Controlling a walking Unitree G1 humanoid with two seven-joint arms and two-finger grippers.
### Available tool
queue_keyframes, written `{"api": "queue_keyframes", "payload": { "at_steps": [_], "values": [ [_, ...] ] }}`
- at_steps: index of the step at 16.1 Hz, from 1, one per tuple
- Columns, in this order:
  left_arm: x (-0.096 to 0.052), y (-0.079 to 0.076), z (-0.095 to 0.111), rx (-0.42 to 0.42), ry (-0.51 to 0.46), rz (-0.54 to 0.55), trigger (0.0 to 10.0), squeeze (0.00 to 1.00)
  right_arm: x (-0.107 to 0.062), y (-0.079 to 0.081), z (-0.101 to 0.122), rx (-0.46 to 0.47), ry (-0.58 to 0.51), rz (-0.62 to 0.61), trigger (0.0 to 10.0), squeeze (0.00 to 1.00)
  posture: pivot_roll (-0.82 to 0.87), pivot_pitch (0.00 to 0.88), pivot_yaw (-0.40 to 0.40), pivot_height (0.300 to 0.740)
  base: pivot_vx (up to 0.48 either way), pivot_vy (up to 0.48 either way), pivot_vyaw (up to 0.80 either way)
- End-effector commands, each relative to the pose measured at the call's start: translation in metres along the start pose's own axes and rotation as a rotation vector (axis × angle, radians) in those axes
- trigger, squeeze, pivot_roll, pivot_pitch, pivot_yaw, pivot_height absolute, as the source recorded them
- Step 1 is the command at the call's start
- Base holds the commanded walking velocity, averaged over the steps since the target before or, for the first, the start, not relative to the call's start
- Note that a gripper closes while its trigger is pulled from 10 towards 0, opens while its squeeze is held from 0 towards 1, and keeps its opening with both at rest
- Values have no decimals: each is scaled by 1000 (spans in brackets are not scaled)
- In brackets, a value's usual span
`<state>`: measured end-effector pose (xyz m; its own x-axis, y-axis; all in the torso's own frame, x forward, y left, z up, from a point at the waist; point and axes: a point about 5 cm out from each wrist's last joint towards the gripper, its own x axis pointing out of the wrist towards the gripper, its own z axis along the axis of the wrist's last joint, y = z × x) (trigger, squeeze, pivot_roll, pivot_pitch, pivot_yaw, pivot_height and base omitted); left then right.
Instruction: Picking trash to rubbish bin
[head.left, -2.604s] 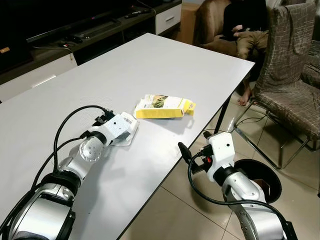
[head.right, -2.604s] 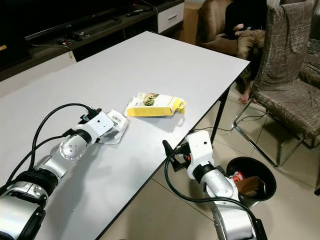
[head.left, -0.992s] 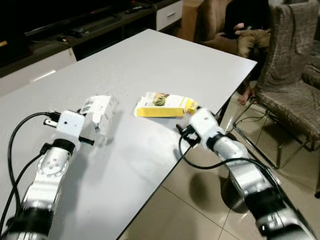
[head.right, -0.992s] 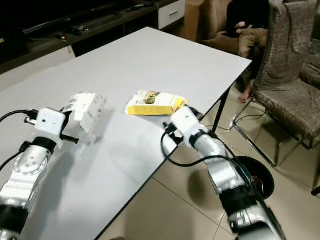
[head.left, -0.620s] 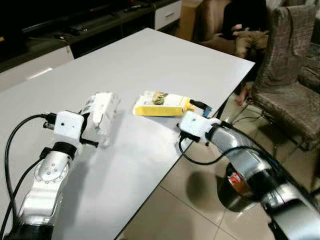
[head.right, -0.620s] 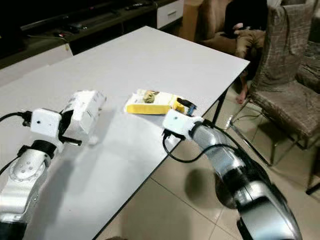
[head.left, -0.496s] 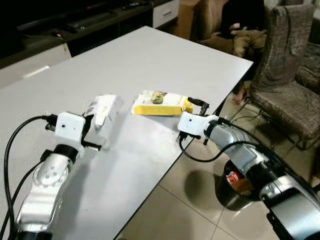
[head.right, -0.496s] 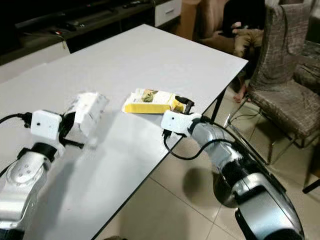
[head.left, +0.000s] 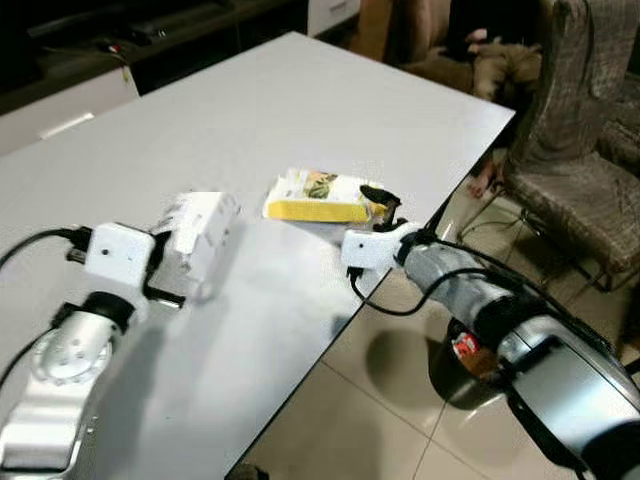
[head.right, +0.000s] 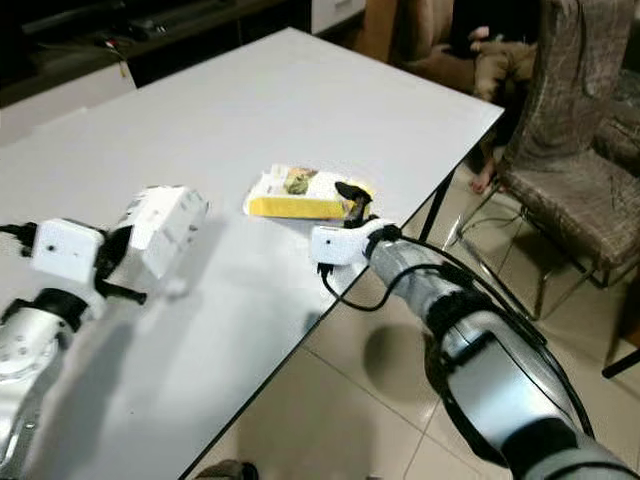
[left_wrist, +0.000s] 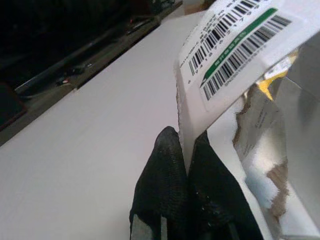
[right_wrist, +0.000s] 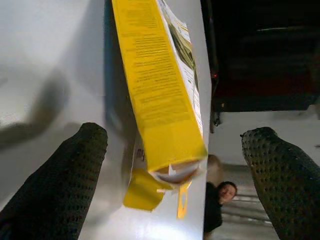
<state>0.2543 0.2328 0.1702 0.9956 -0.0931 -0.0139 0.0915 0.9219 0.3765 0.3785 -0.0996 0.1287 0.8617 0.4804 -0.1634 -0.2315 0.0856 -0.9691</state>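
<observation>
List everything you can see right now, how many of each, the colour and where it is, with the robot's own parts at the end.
Table: one, white, in front of the robot.
Yellow carton: one, yellow and white, lying flat near the table's right edge, its end flaps open.
White carton: one, white with barcodes, torn, held above the table on the robot's left.
Rubbish bin: one, dark, on the floor to the right of the table, mostly hidden behind the right arm, trash inside.
Chair: one, grey patterned cover, on the right beyond the table.
Person: one, seated beyond the table's far corner.
Left end effector: one, black fingers, shut on the white carton.
Right end effector: one, black fingers, open around the yellow carton's flap end.
</observation>
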Motion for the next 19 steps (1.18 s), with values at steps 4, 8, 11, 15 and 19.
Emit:
{"api": "queue_keyframes", "payload": {
  "at_steps": [4,8,11,15,19],
  "values": [
    [-2,6,6,4,3,-3,0,0,3,-3,-1,-78,16,-4,10000,0,150,118,-9,740,0,0,0],
    [-4,9,7,7,16,6,0,0,3,-5,-4,-98,27,-13,0,0,152,103,-11,740,0,0,0],
    [-3,9,8,11,14,8,0,0,3,-9,-7,-114,35,-24,0,0,158,97,-11,740,0,0,0],
    [-3,13,9,24,12,22,0,0,3,-11,-9,-129,43,-26,0,0,161,82,-18,740,0,0,0],
    [0,9,8,19,10,18,0,0,2,-10,-10,-126,45,-21,0,0,156,70,-19,740,0,0,0]
  ]
}}
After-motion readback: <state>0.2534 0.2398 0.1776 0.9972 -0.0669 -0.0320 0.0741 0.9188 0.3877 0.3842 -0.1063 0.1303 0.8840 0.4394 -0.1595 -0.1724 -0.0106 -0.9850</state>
